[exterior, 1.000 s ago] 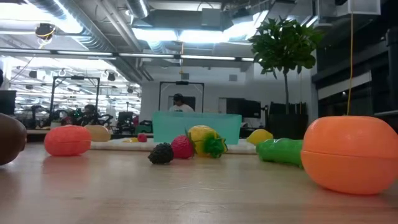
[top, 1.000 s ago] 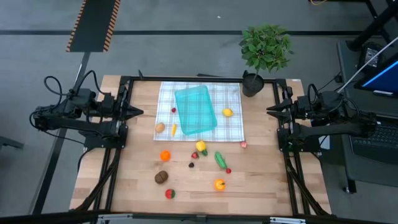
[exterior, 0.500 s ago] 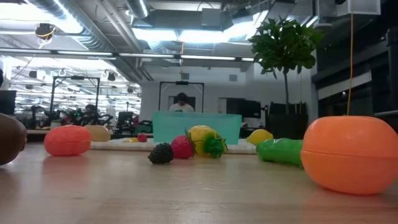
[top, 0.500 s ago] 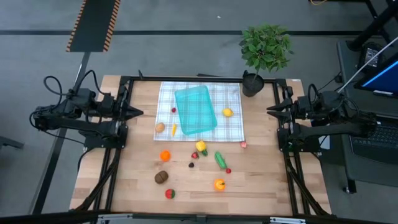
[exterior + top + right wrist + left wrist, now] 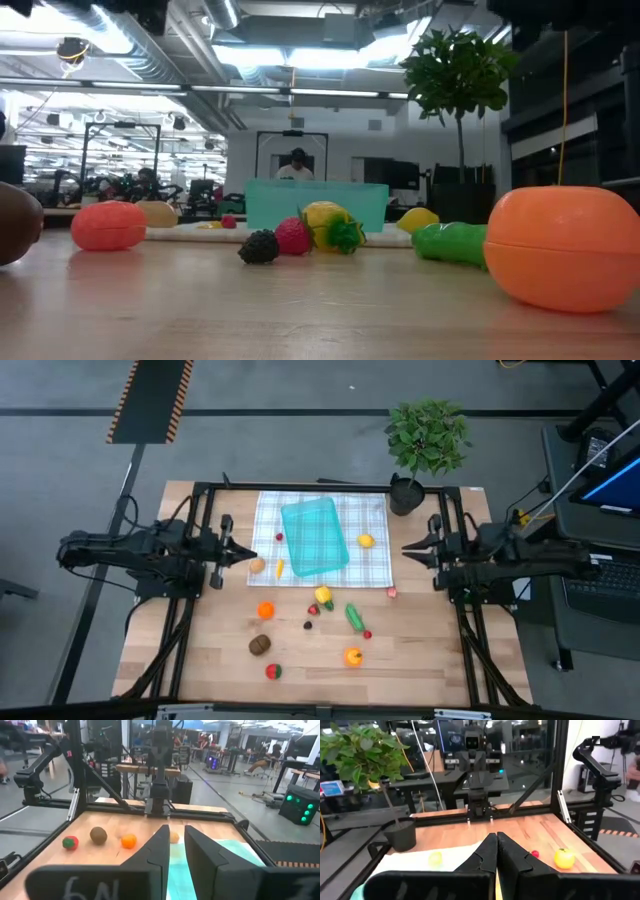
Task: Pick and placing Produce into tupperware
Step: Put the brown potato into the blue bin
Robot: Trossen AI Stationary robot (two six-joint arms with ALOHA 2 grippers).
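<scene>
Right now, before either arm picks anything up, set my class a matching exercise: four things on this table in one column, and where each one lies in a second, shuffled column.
Things
1. tupperware
2. lemon
3. potted plant
4. kiwi

Places
A. on bare wood near the front edge of the table, off the cloth
B. in the middle of the checked cloth, lying askew
C. at the far right corner of the table
D. on the cloth, right of the teal container

Pairs: 1-B, 2-D, 3-C, 4-A
</scene>
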